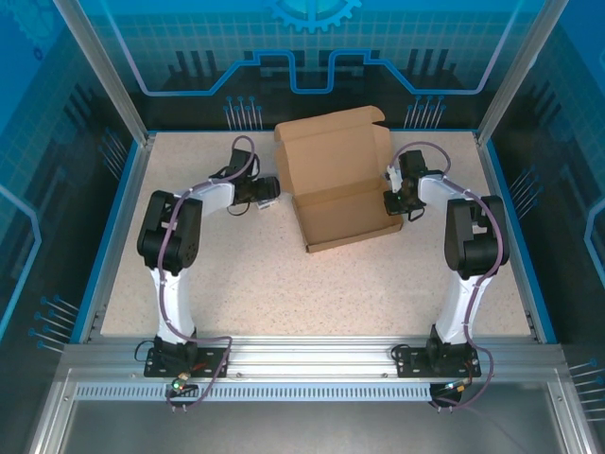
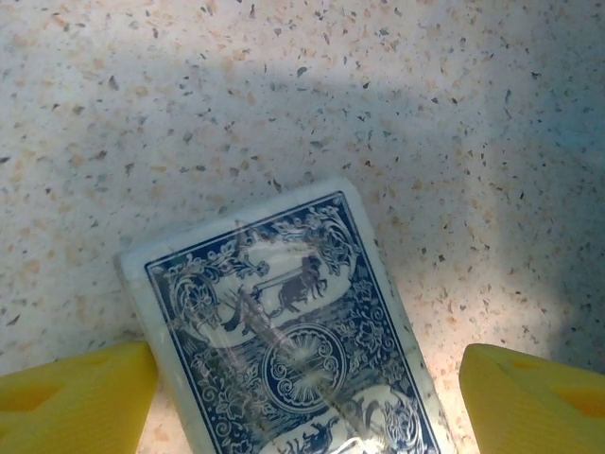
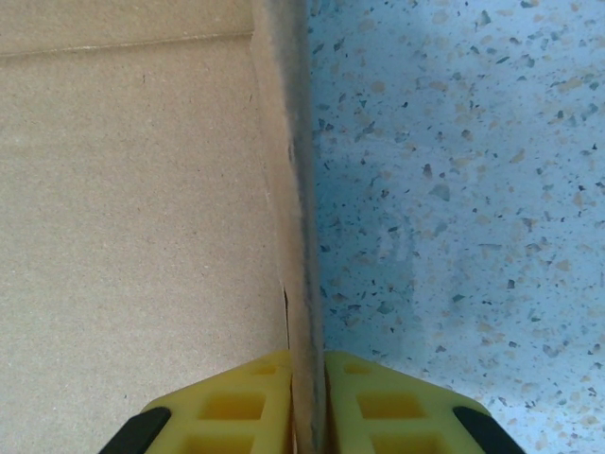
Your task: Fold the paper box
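The paper box (image 1: 336, 180) is brown cardboard lying in the middle of the table, its lid flap standing open at the back and its shallow tray toward the front. My right gripper (image 1: 395, 196) is at the tray's right side. In the right wrist view its yellow fingers (image 3: 236, 407) are shut on the upright side wall (image 3: 288, 189) of the box, with the box floor (image 3: 132, 189) to the left. My left gripper (image 1: 267, 187) hovers just left of the box, open (image 2: 307, 378), its fingers wide on either side of a blue-and-white card pack (image 2: 284, 331) lying flat on the table.
The speckled table (image 1: 284, 284) is ringed by a blue rim and the metal posts of the enclosure. Both arm bases sit on the rail at the near edge. Bare table lies in front of the box and to the right of its wall (image 3: 454, 189).
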{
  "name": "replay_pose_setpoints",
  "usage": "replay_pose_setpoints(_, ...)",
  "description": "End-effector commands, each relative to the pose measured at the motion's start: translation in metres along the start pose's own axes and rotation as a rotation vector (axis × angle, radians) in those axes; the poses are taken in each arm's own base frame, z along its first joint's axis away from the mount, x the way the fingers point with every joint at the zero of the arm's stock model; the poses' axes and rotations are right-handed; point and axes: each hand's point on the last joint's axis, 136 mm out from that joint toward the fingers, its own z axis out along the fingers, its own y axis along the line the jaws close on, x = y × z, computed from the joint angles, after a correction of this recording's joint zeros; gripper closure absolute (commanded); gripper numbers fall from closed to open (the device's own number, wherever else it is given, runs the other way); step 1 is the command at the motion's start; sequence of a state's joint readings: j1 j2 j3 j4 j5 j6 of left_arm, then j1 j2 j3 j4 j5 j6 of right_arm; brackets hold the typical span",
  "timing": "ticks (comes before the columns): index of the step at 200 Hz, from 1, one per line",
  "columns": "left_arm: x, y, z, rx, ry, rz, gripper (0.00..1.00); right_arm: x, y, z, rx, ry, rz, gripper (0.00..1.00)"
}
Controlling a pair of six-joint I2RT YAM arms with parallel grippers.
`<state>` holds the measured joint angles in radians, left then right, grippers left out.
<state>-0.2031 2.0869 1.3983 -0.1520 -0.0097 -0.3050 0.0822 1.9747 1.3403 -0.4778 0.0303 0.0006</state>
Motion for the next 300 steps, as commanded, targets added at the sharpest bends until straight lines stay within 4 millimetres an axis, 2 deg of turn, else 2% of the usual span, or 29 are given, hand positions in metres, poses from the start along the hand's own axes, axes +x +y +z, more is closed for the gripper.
replay_pose_setpoints(1,0.008,0.004,0.008,-0.063,0.057,0.068,0.15,0.000,-0.005,-0.005,0.005,-0.013,0.015,0.85)
replay_pose_setpoints(59,0.015,0.006,0.014,-0.162,0.110,0.169,0.14,0.000,-0.004,-0.003,-0.004,-0.011,0.014,0.85)
replay_pose_setpoints(121,0.014,0.011,0.016,-0.177,0.122,0.150,0.23,0.000,-0.005,-0.004,-0.007,-0.014,0.016,0.85)
replay_pose_setpoints(162,0.002,0.016,0.002,-0.168,0.046,0.109,0.30,0.001,-0.005,-0.002,-0.009,-0.009,0.019,0.85)
replay_pose_setpoints(209,-0.013,0.021,-0.038,-0.136,-0.094,0.048,0.38,0.004,-0.008,-0.002,-0.004,-0.006,0.024,0.85)
replay_pose_setpoints(249,-0.028,0.009,-0.104,-0.079,-0.262,0.051,0.40,0.004,-0.009,0.001,-0.005,0.000,0.028,0.85)
replay_pose_setpoints(269,-0.030,-0.012,-0.137,-0.021,-0.335,0.088,0.41,0.005,-0.009,0.002,-0.004,0.005,0.029,0.85)
replay_pose_setpoints(285,-0.030,-0.044,-0.159,0.041,-0.384,0.170,0.41,0.006,-0.010,0.003,-0.001,0.007,0.031,0.85)
replay_pose_setpoints(300,-0.023,-0.082,-0.172,0.108,-0.406,0.257,0.41,0.005,-0.010,0.002,0.000,0.004,0.030,0.85)
